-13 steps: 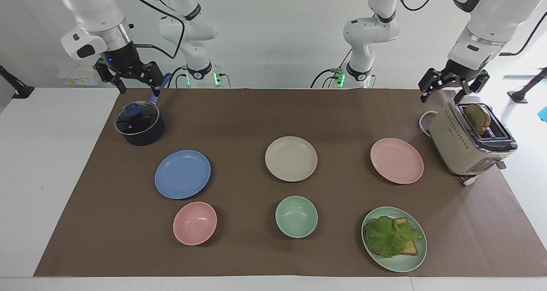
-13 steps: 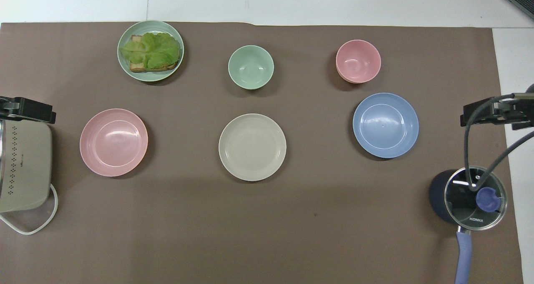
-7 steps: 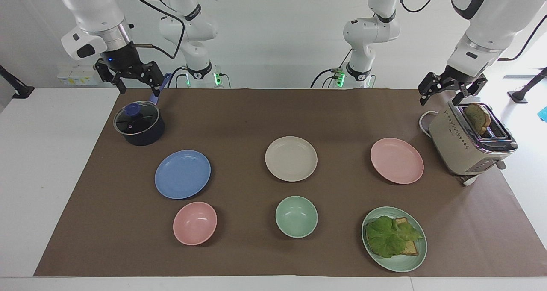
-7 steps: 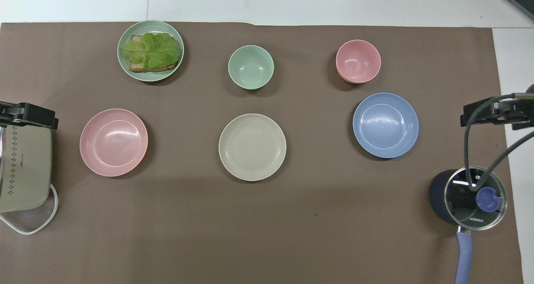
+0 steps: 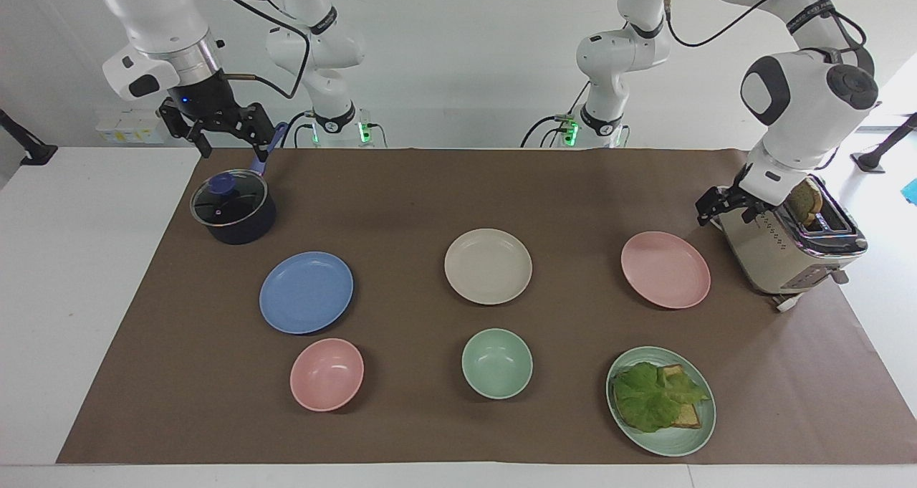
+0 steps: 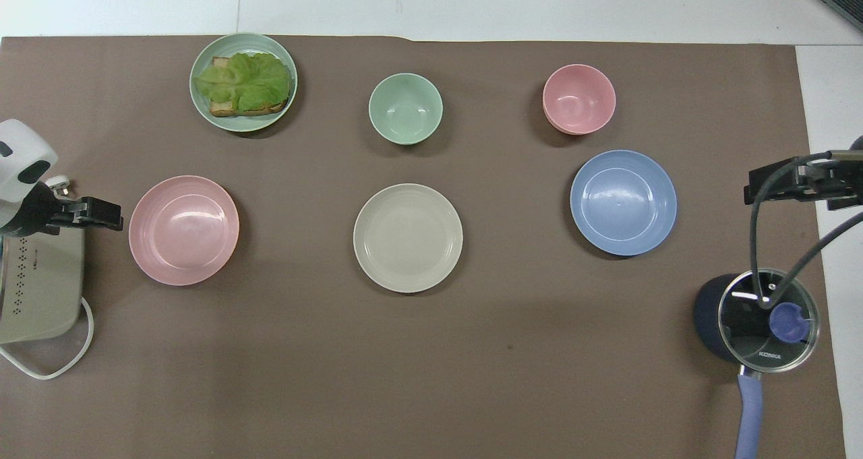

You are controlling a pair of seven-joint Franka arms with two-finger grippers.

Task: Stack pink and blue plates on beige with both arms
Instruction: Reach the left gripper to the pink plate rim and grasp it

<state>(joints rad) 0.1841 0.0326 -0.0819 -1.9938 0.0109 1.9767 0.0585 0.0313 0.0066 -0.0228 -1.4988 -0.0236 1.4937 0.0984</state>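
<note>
The right gripper (image 5: 231, 142) waits over the pot (image 5: 233, 208) at the right arm's end of the table, fingers spread and empty, just as it was a second ago. The blue plate (image 5: 306, 292) lies farther from the robots than the pot, with the pink bowl (image 5: 327, 373) just beside it, farther out. The beige plate (image 5: 488, 266) sits mid-table, bare, well apart from the other two plates. The pink plate (image 5: 665, 269) lies toward the left arm's end; no plate has shifted. The left gripper (image 5: 719, 211) has changed: a second ago it hung high over the toaster (image 5: 774, 255), and it has now come down partway, to about the height of the toaster's top edge, reaching toward the pink plate, fingers released, holding nothing, not touching the plate.
</note>
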